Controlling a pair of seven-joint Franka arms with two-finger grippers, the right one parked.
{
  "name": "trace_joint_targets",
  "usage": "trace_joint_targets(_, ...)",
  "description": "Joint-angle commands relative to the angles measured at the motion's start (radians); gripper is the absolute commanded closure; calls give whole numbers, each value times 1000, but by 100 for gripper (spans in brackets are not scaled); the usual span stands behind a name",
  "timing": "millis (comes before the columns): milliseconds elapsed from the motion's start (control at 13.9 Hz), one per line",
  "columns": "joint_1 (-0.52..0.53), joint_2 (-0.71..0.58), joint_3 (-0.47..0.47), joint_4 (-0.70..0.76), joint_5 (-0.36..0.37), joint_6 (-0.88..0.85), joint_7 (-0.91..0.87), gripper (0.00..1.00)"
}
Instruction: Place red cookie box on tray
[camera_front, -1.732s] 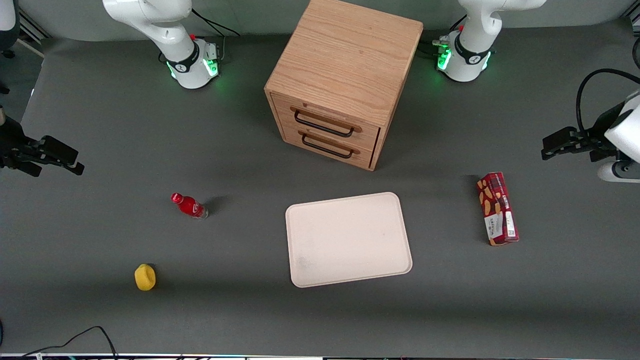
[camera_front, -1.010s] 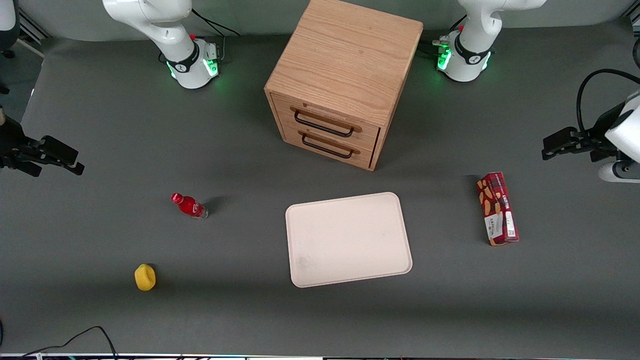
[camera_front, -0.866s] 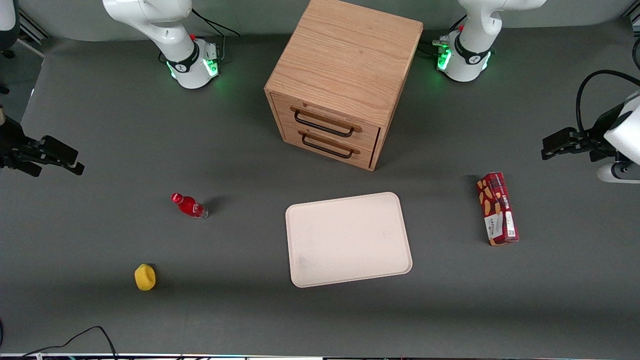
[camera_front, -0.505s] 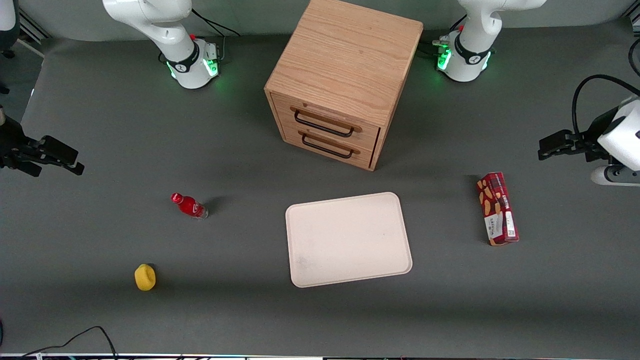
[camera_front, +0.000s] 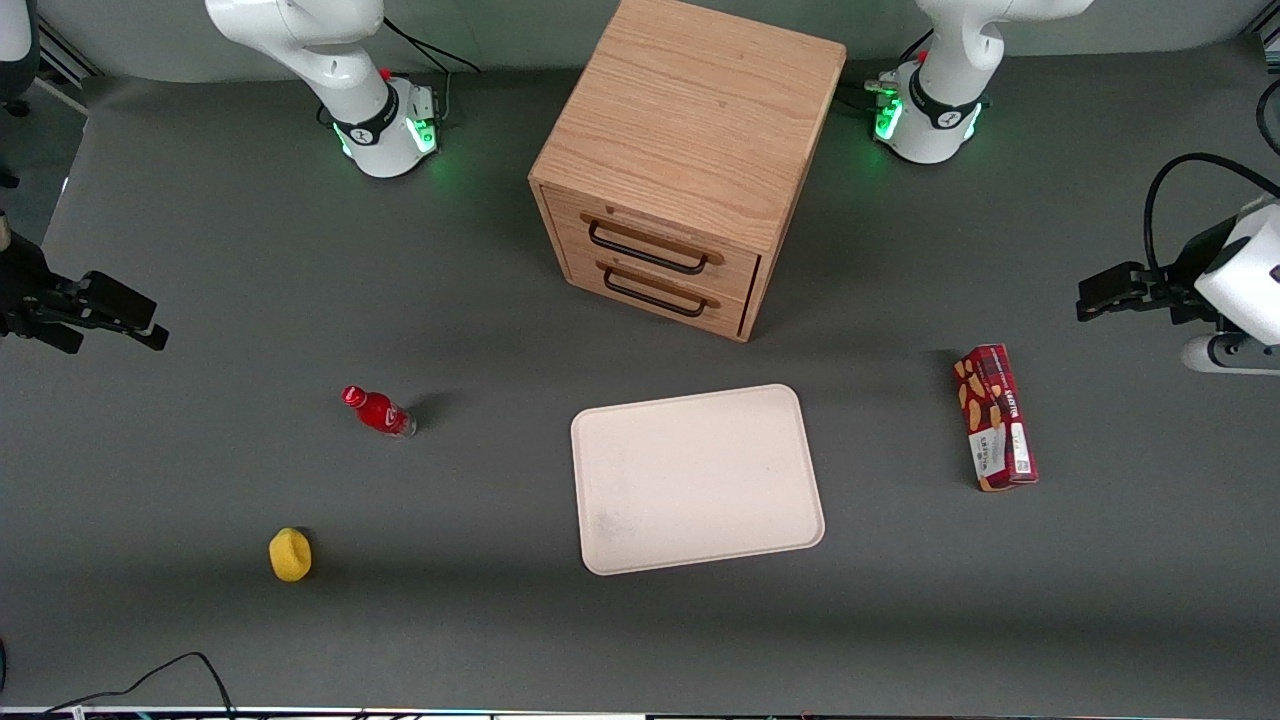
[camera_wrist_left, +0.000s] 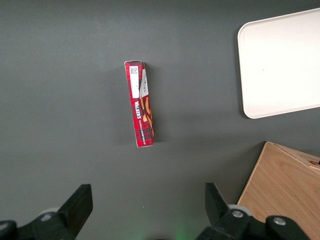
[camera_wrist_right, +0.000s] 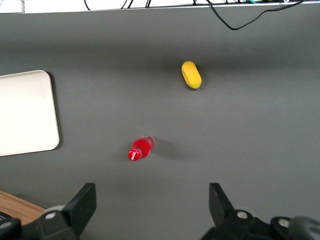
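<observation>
The red cookie box (camera_front: 995, 417) lies flat on the grey table toward the working arm's end, apart from the cream-white tray (camera_front: 697, 478), which sits in front of the wooden drawer cabinet. The box also shows in the left wrist view (camera_wrist_left: 139, 103), with a corner of the tray (camera_wrist_left: 280, 65). My left gripper (camera_front: 1095, 292) hovers high above the table, farther from the front camera than the box and a little farther out toward the table's end. It is open and empty, and its fingertips (camera_wrist_left: 80, 205) stand wide apart.
A wooden two-drawer cabinet (camera_front: 685, 160) stands farther from the front camera than the tray. A small red bottle (camera_front: 378, 411) and a yellow object (camera_front: 290, 554) lie toward the parked arm's end. A black cable (camera_front: 180, 670) lies at the near table edge.
My left gripper has shifted slightly toward the middle of the table. The box, tray and other things have not moved.
</observation>
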Motion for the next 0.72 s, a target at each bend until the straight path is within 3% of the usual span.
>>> trace_joint_targets(0,7,-8,3,-25,-7,5,9,0)
trace_joint_targets(289,34,-27,11,-206,5,113,11,0)
trace_joint_targets(649,50,-39,12,-638,13,649,16,0)
